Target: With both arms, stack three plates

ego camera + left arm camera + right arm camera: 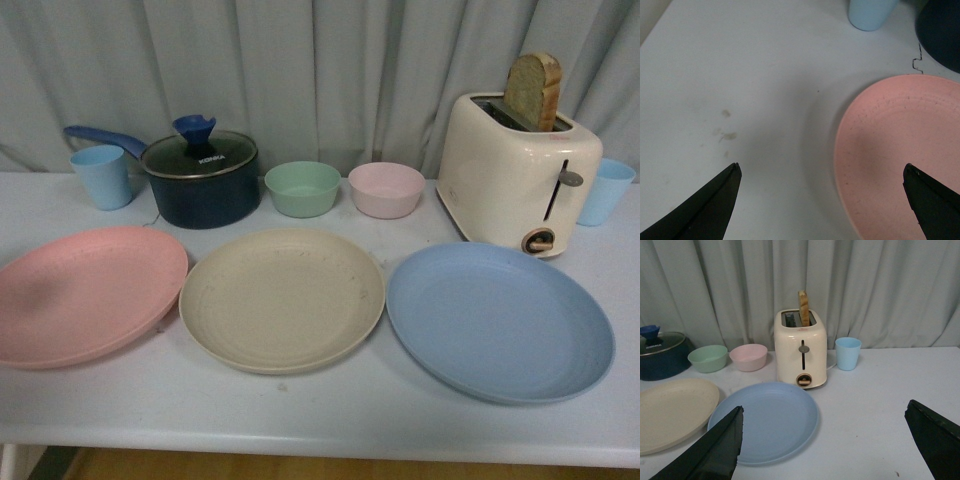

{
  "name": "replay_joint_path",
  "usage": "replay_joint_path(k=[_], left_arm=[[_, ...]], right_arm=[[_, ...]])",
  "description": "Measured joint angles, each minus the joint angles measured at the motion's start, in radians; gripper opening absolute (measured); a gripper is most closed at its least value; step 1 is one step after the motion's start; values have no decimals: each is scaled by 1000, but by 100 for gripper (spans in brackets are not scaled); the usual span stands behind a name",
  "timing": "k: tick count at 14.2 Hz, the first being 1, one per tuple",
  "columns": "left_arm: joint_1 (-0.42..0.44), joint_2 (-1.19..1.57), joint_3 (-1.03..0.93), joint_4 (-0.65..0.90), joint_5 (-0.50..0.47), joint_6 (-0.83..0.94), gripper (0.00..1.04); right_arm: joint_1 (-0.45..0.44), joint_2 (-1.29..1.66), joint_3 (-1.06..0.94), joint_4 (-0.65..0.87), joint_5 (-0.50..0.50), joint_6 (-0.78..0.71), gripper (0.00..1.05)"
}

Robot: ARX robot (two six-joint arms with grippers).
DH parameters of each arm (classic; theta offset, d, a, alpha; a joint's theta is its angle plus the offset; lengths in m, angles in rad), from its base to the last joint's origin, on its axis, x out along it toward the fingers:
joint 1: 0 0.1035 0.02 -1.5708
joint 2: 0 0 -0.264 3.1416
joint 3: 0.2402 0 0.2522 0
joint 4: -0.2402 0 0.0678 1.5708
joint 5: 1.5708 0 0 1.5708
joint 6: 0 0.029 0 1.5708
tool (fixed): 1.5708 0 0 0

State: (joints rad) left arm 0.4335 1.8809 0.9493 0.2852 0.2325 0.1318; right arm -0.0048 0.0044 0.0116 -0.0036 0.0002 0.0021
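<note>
Three plates lie in a row on the white table, none stacked. The speckled pink plate (85,293) is at the left, the beige plate (282,297) in the middle, the light blue plate (498,320) at the right. Neither arm shows in the front view. My left gripper (822,172) is open and empty above the pink plate's (900,150) outer edge and the bare table beside it. My right gripper (825,415) is open and empty, off to the right of the blue plate (767,422); the beige plate (672,412) lies beyond that.
Behind the plates stand a light blue cup (101,176), a dark blue lidded pot (200,178), a green bowl (302,188), a pink bowl (386,189), a cream toaster (518,172) holding a bread slice, and another blue cup (605,191). A grey curtain hangs behind.
</note>
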Motion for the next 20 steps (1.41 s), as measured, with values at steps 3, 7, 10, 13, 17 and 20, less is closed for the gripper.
replay_joint_path(k=[3, 7, 10, 13, 17, 20], left_arm=[[-63, 146, 85, 18, -10, 7, 98], [-51, 261, 149, 34, -25, -4, 98], [-57, 298, 154, 50, -17, -38, 98], [-66, 353, 164, 60, -18, -62, 98], [-70, 374, 178, 60, -40, -63, 64], [-71, 374, 182, 45, -49, -63, 27]], right_arm=[[0, 0, 0, 0, 0, 0, 98], [0, 0, 0, 0, 0, 0, 98], [0, 0, 0, 0, 0, 0, 98], [0, 0, 0, 0, 0, 0, 98], [0, 0, 0, 0, 0, 0, 98], [0, 0, 0, 0, 0, 0, 98]])
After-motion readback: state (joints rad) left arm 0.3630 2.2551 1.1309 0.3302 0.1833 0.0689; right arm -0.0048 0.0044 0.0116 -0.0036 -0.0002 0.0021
